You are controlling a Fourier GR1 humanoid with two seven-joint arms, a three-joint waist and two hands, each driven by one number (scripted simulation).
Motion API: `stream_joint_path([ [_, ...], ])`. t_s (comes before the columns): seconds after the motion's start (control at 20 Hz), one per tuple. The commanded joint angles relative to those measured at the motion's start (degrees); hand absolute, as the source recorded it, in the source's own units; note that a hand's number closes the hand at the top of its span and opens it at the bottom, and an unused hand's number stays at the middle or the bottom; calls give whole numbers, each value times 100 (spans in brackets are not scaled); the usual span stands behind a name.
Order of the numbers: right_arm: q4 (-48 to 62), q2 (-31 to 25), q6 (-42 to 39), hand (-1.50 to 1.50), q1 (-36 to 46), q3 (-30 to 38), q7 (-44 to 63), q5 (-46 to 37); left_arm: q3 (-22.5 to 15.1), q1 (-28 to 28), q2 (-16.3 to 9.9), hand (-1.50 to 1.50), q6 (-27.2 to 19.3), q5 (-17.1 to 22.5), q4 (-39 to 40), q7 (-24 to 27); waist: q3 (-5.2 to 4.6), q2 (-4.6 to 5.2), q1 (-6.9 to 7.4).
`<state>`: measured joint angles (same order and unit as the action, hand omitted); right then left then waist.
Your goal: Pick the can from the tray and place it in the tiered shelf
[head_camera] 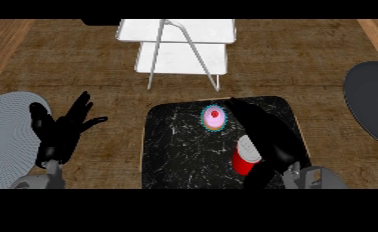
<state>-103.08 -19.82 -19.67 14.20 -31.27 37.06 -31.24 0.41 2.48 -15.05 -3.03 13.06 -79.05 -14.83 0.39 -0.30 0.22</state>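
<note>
Here the can (pixel 244 160) stands upright on the black tray (pixel 177 146), a little right of its middle, toward the front, with the right hand (pixel 267 137) just beside it on the right. Its fingers (pixel 244 110) stretch straight toward the cupcake (pixel 213 118) and are not yet curled round the can; whether the palm touches it cannot be told. To do this grasp well, the hand should probably settle level with the can's middle, close thumb and fingers round its sides, and lift straight up, keeping clear of the cupcake. The shelf (pixel 181 51) stands well beyond the tray on the bench (pixel 88 66). The left hand (pixel 63 128) rests at the left, fingers spread.
</note>
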Motion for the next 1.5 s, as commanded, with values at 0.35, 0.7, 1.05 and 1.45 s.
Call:
stream_joint_path([
  [0.35, 551, 52, -384, 150, -204, -626, -1119, -445, -155, 93, 177, 0, -214, -230, -270, -638, -35, 31, 0],
  [0.7, -522, 78, -477, 150, -558, -361, -1330, -250, 46, -21, 155, 0, 65, -213, 127, -135, -39, 28, -51],
  [1.05, 1044, 1947, 1168, 150, 532, -1310, 1342, -981, -136, 146, 269, 0, 2, -330, 46, -163, -55, 99, 263],
  [1.45, 628, 1977, 2961, 150, 2587, -1920, 3119, -1263, -129, 119, 196, 0, 121, -280, 120, -307, -53, -10, 306],
])
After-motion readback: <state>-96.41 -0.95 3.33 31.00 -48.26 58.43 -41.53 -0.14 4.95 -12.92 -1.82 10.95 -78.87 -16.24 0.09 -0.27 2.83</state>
